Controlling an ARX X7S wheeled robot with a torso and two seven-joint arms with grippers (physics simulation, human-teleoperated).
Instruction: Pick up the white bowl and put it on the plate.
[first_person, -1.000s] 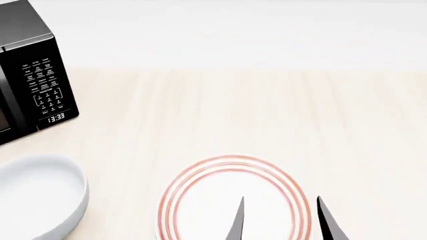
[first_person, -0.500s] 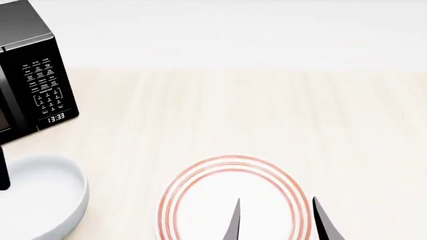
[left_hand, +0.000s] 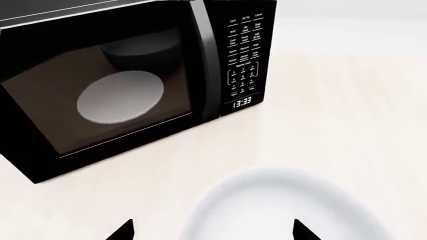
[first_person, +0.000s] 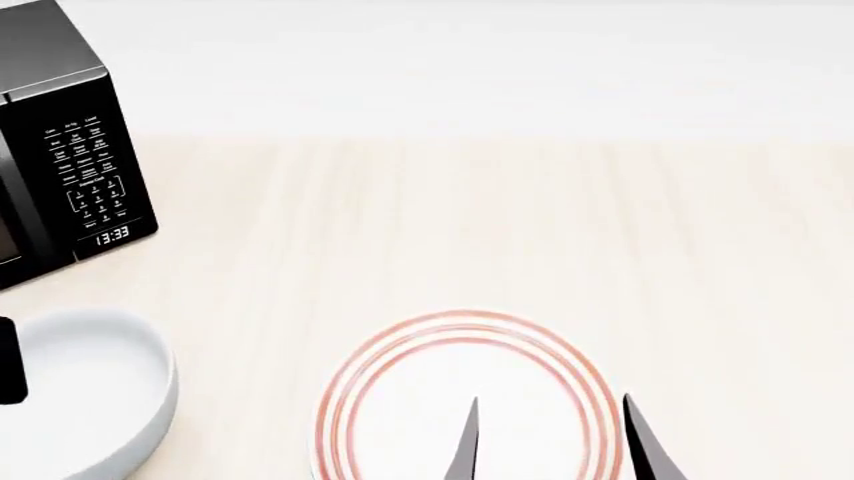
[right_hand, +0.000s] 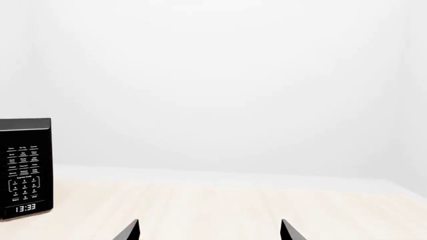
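Observation:
The white bowl (first_person: 87, 385) sits on the wooden table at the head view's lower left; it also shows in the left wrist view (left_hand: 287, 207). The red-ringed plate (first_person: 400, 360) lies at the bottom centre. My left gripper (left_hand: 212, 231) is open, its fingertips straddling the bowl's near rim; one black finger (first_person: 11, 360) shows over the bowl at the head view's left edge. My right gripper (first_person: 550, 440) is open and empty above the plate's right half; its tips also show in the right wrist view (right_hand: 208, 230).
A black microwave (first_person: 60, 150) stands at the back left, just behind the bowl, its clock reading 13:33. Through its door I see a pale dish (left_hand: 120, 96). A white wall rises behind the table.
My left gripper's finger has come into the head view at the left edge and dropped lower over the bowl. My right gripper has shifted slightly left.

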